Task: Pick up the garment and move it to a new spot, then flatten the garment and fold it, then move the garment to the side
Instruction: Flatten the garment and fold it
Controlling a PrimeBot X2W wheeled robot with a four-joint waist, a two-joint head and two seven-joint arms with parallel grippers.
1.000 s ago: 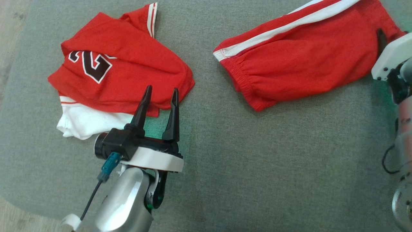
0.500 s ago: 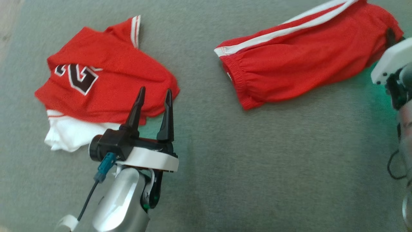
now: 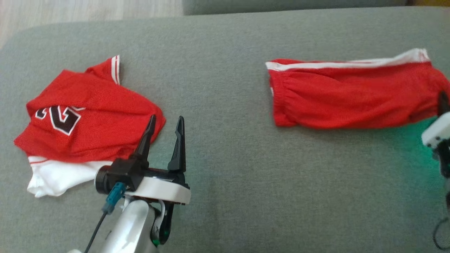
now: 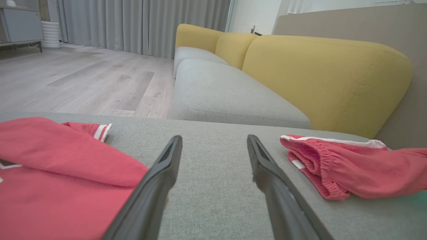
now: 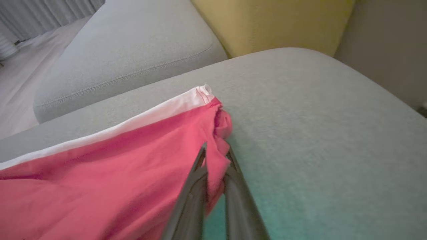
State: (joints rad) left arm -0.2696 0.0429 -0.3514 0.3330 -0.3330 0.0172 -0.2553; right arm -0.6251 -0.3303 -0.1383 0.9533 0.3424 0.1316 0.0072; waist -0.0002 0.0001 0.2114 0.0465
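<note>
Two garments lie on the grey upholstered seat (image 3: 228, 168) in the head view: the red shorts (image 3: 351, 95) stretched across the upper right of the frame, white side stripe along their top edge and elastic waistband toward the centre, and a red jersey (image 3: 88, 119) with dark lettering at the left, a white cloth (image 3: 52, 177) showing under its lower edge. The right gripper (image 3: 443, 102) sits at the right edge of that frame, at the far end of the shorts. In the right wrist view its fingers (image 5: 215, 151) are pressed together on a bunched fold of the shorts (image 5: 116, 173) just below the white-striped corner, red cloth caught between them at the frame's centre. The left gripper (image 3: 166, 121) stands at the lower left of the head view with its fingers spread and nothing between them, tips just beside the jersey's right edge. In the left wrist view the shorts (image 4: 350, 166) lie to the right of those fingers (image 4: 214, 140), well apart.
</note>
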